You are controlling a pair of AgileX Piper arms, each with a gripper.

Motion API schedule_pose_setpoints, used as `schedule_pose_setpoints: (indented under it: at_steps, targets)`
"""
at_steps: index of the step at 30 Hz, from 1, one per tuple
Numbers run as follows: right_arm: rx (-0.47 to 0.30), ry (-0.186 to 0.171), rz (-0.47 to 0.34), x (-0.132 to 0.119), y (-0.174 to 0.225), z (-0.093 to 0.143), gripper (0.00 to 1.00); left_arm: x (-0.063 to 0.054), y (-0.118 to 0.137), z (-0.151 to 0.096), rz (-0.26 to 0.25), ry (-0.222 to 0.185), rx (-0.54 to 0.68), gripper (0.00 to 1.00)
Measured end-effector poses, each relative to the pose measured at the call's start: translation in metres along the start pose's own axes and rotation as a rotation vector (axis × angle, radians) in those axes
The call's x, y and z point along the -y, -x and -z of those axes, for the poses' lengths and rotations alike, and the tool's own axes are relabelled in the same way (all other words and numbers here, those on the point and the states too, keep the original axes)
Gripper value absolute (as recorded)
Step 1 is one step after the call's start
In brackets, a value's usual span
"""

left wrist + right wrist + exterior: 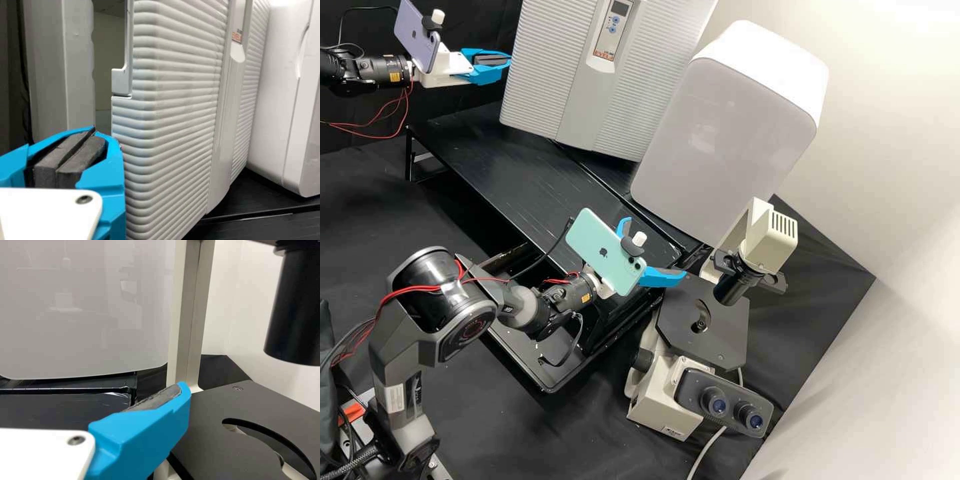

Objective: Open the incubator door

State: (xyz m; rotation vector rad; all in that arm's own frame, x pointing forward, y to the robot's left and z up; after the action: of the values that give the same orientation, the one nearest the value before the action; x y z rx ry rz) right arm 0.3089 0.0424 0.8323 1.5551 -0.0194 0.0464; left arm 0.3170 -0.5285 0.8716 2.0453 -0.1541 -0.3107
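At the top left of the high view, my left gripper (509, 59) is shut at the left edge of the grey ribbed incubator door (550, 67). Seen from the left wrist, the same gripper (94, 132) has its dark pads together, beside the free edge of the door (172, 115). An opening separates that edge from a pale upright panel (75, 65). My right gripper (657, 247) stands open, holding nothing, over the black stand's front corner; one of its blue fingers (150, 425) shows in the right wrist view.
A white rounded cabinet (727, 133) stands right of the incubator. The microscope (707, 327) is close to the right gripper, its dark stage (250, 415) beside the finger. Both cabinets rest on the black stand (513, 180).
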Motion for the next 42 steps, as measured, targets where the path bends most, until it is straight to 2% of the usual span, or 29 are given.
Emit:
schedule_pose_setpoints:
  at_steps: [12,18,21,37,42]
  targets:
    - [0.0,0.0,0.0,0.0,0.0,0.0,1.0,0.0,-0.001,-0.001,0.0,0.02,-0.003,0.0]
    - [0.0,0.0,0.0,0.0,0.0,0.0,1.0,0.0,-0.001,-0.001,0.0,0.071,-0.002,0.0]
    - [0.0,0.0,0.0,0.0,0.0,0.0,1.0,0.003,0.001,-0.003,0.008,0.081,0.002,0.0]
    - [0.0,0.0,0.0,0.0,0.0,0.0,1.0,0.009,0.026,-0.026,0.038,0.033,0.134,0.0]
    - [0.0,0.0,0.0,0.0,0.0,0.0,1.0,0.012,0.029,-0.031,0.037,0.034,0.194,0.0]
